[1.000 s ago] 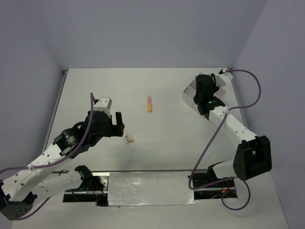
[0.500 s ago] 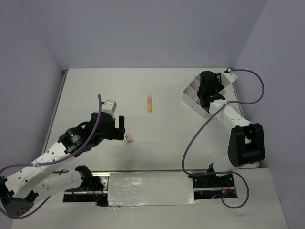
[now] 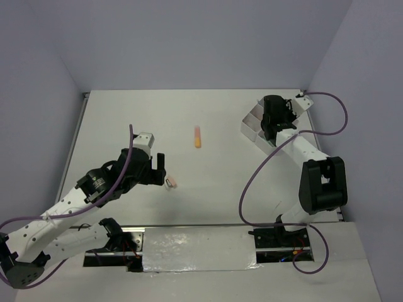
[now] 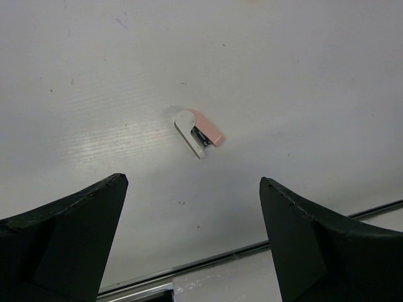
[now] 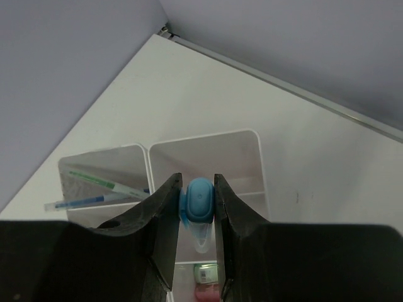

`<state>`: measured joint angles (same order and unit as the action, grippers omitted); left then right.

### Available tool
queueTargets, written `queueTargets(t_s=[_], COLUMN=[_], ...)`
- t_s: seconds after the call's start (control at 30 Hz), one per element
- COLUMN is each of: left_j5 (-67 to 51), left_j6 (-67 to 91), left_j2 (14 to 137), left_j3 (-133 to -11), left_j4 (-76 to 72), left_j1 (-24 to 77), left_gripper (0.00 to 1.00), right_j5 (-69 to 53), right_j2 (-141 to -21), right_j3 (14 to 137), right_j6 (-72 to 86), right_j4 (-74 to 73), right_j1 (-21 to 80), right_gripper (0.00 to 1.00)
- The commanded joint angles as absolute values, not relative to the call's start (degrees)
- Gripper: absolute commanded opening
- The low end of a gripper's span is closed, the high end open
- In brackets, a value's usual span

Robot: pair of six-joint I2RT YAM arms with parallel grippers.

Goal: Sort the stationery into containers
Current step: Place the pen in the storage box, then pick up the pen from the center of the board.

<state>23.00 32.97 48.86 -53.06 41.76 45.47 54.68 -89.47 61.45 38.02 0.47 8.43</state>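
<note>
Right gripper [image 5: 196, 184] clamped on blue piece [image 5: 199, 202] over white tray [image 5: 242, 160] at table's [image 3: 220, 189] 2 o'clock, left gripper [image 4: 192, 182] fully spread, pink-white piece [image 4: 200, 133] at its 12 o'clock.

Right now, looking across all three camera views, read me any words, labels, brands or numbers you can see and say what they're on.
No text is readable in any view.
No print shows on the pink-and-white mini stapler.
None shows on the blue piece in the right pincer.
Any marking on the blue pen in the white tray is too blurred.
The small green item there is too blurred.
</note>
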Motion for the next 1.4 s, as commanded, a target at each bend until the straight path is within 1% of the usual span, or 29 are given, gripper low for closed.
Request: queueTargets(t_s=[0.0,0.13,0.17,0.2,0.27,0.33,0.5,0.6,0.67,0.7,0.73,0.77,0.8,0.83,0.9,0.93,0.97,1.0,1.03,1.07,1.17,1.2,1.23,1.27,1.3,1.37], left_j5=[22.2,21.8,21.8,21.7,21.6,21.4,21.1,21.6,22.8,22.6,22.0,21.5,21.4,21.2,21.5,21.9,22.3,22.8,22.9,23.3,23.6,23.6,21.9,21.4,21.4,21.0], left_j6=[31.7,31.5,31.6,31.6,31.6,31.8,32.7,34.4,37.3,38.0,38.7,38.9,39.0,38.8,38.5,38.2,38.2,38.2,38.1,38.0,35.8,35.6,34.8,34.5,34.0,33.1], left_j2=[48.6,48.7,48.8,48.9,49.0,49.3,50.7,52.6,54.9,56.0,58.5,60.1,61.8,65.7,70.5,75.4,77.9,80.6,86.1,89.1,100.1,102.5,107.2,109.3,112.7,115.6], left_j3=[-53.3,-53.3,-53.3,-53.3,-53.3,-53.3,-54.0,-54.5,-54.8,-54.8,-55.1,-55.4,-55.8,-57.5,-60.2,-63.1,-64.4,-66.0,-69.7,-71.7,-80.5,-82.7,-86.6,-88.3,-90.1,-94.1], left_j4=[40.3,40.1,40.1,40.1,40.1,40.0,39.6,38.9,37.8,35.4,34.0,32.4,29.4,28.2,27.2,25.9,25.4,25.1,25.0,25.3,26.7,27.3,27.9,28.9,29.4,30.1], left_j1=[45.6,45.7,45.7,45.7,45.7,45.7,45.7,45.7,45.6,45.6,45.6,45.6,45.6,45.5,45.5,45.4,45.4,44.8,44.4,44.0,42.0,40.8,40.1,38.9,38.7,38.3], left_gripper=[0.99,0.99,0.99,0.99,0.99,0.99,0.99,0.99,0.99,0.99,0.99,0.99,0.99,0.99,0.99,0.99,0.99,0.97,0.96,0.94,0.86,0.85,0.83,0.82,0.82,0.81], right_j5=[56.8,56.1,55.9,55.5,54.8,54.5,51.5,48.8,45.1,43.0,37.6,34.7,31.6,26.2,21.4,18.6,11.3,7.1,4.3,0.8,-4.9,-8.2,-9.6,-10.5,-11.5,-11.8], right_j2=[-89.7,-90.3,-90.2,-90.2,-90.1,-90.6,-89.0,-85.8,-82.7,-81.0,-80.3,-79.5,-77.8,-76.7,-72.5,-70.9,-69.2,-66.3,-65.4,-64.7,-60.4,-57.2,-55.6,-54.2,-51.7,-49.8], right_j3=[63.4,63.6,63.8,64.2,64.3,65.5,67.0,68.9,71.1,72.1,73.5,75.5,75.9,76.0,73.6,71.7,66.8,64.4,62.2,60.0,53.8,52.1,50.6,48.4,47.8,46.7], right_j6=[38.3,38.3,38.3,38.3,38.3,38.3,38.3,38.3,38.3,38.3,38.3,38.3,38.3,38.3,38.3,38.3,38.3,38.3,38.3,38.3,38.3,38.3,38.3,38.3,38.3,38.3], right_j4=[-0.6,-1.4,-1.8,-2.3,-2.1,-3.4,-5.8,-8.8,-10.4,-13.7,-15.9,-18.1,-21.4,-22.7,-24.3,-23.5,-22.3,-18.9,-18.4,-19.4,-18.1,-16.2,-15.4,-14.9,-15.1,-16.0], right_j1=[7.9,7.9,7.8,7.9,7.7,7.7,7.7,8.4,10.1,10.3,10.9,11.2,11.8,13.3,15.1,15.9,16.5,16.3,16.3,16.4,16.9,17.4,17.8,18.0,18.5,18.9], right_gripper=[0.12,0.13,0.28,0.39,0.51,0.55,0.58,0.59,0.62,0.63,0.64,0.64,0.69,0.7,0.7,0.7,0.7,0.71,0.71,0.71,0.7,0.69,0.7,0.7,0.7,0.7])
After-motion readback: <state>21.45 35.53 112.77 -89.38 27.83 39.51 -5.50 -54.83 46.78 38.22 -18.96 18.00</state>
